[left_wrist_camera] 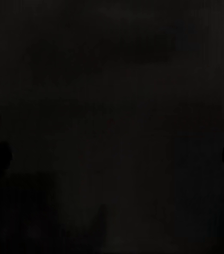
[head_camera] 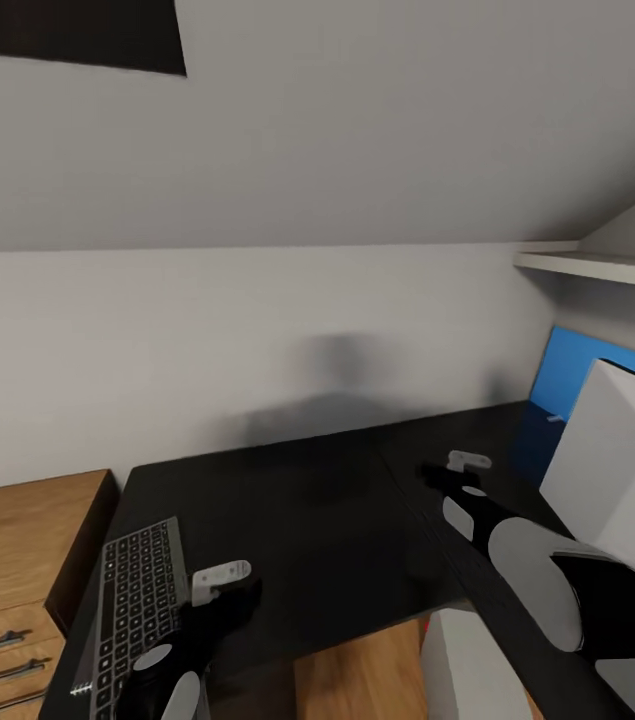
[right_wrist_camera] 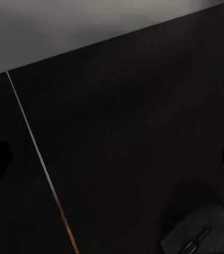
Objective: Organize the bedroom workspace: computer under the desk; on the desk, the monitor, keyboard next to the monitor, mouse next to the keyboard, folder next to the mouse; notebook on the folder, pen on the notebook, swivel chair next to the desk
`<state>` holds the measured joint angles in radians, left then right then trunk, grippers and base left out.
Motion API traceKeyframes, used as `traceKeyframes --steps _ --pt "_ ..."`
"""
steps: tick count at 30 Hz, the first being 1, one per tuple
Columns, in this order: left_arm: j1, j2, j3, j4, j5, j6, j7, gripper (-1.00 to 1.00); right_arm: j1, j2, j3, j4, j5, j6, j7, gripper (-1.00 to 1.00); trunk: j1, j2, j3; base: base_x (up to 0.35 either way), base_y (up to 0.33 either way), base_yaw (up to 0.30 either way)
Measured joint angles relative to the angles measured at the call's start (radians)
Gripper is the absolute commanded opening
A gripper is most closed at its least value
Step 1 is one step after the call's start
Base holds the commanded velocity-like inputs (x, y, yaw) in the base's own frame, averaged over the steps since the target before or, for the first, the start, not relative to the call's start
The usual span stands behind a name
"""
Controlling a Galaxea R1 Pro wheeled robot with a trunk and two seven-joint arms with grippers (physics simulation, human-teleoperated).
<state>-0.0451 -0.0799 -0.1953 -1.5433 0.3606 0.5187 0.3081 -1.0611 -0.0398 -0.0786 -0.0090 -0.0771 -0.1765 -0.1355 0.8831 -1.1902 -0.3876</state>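
Head view: we see the keyboard [head_camera: 135, 610] at the table's [head_camera: 307, 500] left end, our left gripper [head_camera: 219, 580] beside it, fingers spread. Our right gripper [head_camera: 465, 465] hovers farther right, fingers spread; the mouse [right_wrist_camera: 199, 233] lies below.

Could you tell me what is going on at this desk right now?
The robot faces the black desk with both arms out over it. The keyboard lies on the desk's left end, the left gripper just beside it. The right gripper hovers over the bare desktop farther right. Neither holds anything; the jaws look open in the wrist views.
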Motion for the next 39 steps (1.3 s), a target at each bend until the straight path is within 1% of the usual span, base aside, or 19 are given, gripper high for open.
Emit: traceKeyframes --steps 2,9,13,30,33,39 --pt "0.0 0.0 0.0 0.0 0.0 0.0 0.0 1.0 0.0 0.0 0.0 0.0 0.0 -0.023 0.0 1.0 0.0 0.0 0.001 0.0 0.0 -0.219" --pt "0.0 0.0 0.0 0.001 0.0 0.0 0.0 1.0 0.0 0.001 0.0 0.0 0.0 -0.023 0.0 1.0 0.0 0.0 0.004 0.0 0.0 -0.214" --pt "0.0 0.0 0.0 0.001 0.0 0.0 0.0 1.0 0.0 0.001 0.0 0.0 0.0 -0.023 0.0 1.0 0.0 0.0 0.005 0.0 0.0 -0.104" --pt "0.0 -0.001 -0.001 0.003 0.0 -0.001 -0.001 1.0 0.0 0.001 0.0 0.003 0.001 -0.023 0.0 1.0 0.0 0.0 0.005 0.0 0.0 -0.013" --pt "0.0 -0.001 -0.01 0.003 0.0 -0.001 -0.002 1.0 0.0 0.001 0.0 0.003 0.001 -0.023 0.0 1.0 0.0 0.0 0.005 0.079 0.0 0.0" --pt "0.001 0.0 -0.027 0.003 0.0 -0.002 -0.004 1.0 0.0 0.001 0.0 0.003 0.001 -0.023 0.001 1.0 0.0 0.0 0.005 0.232 0.0 0.0"
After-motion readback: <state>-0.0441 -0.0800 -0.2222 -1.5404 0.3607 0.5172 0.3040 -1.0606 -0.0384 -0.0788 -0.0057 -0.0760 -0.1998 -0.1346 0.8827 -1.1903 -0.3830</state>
